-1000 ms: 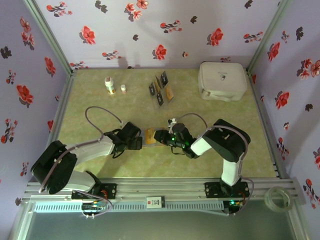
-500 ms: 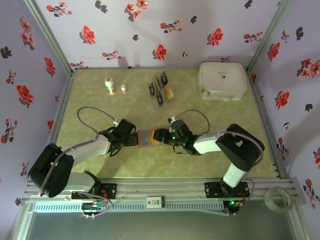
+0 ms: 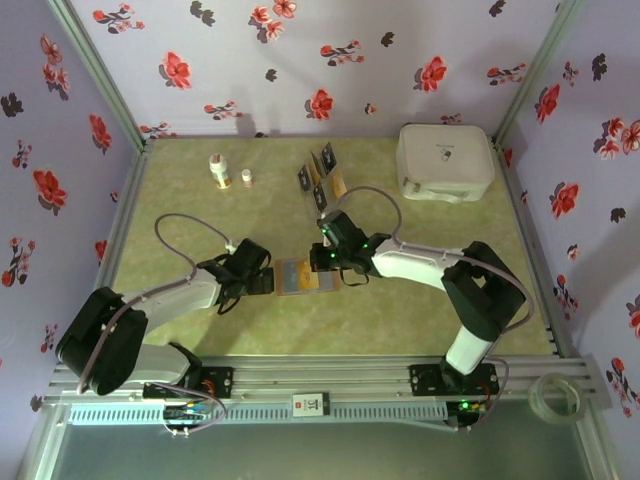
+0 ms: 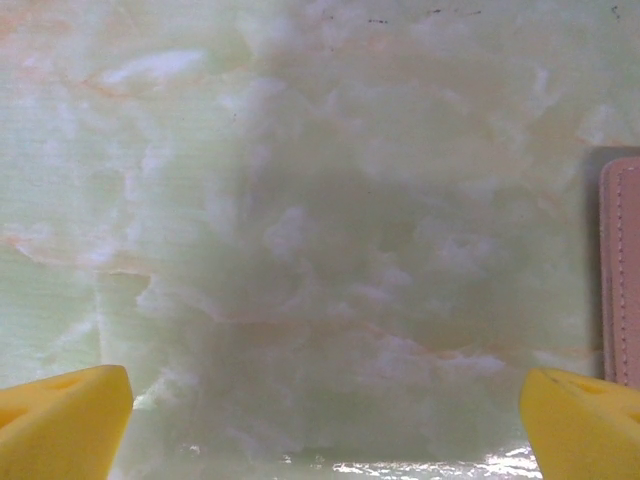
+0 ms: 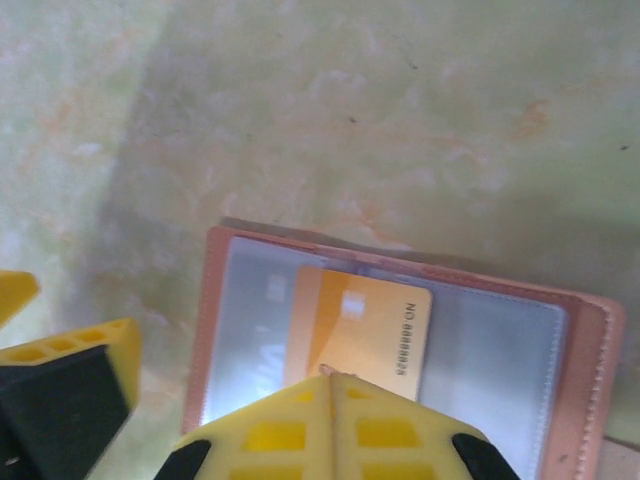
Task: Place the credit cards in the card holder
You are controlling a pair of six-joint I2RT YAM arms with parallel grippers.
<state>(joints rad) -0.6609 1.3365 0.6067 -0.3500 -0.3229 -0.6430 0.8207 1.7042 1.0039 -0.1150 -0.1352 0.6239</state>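
Our right end effector (image 5: 330,385) is clenched empty. The gold credit card (image 5: 360,330) (thin, stiff, slick: we'd pinch its edge) lies just ahead, in the card holder (image 5: 590,400). Our left end effector (image 4: 325,410) is released beside it.

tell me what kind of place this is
Likely a robot test cell, not a home: floral wall panels on three sides, two arms bolted to a metal rail, and a wallet and cards laid out on a marble-print table.

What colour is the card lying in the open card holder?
The card is orange-gold; right wrist view.
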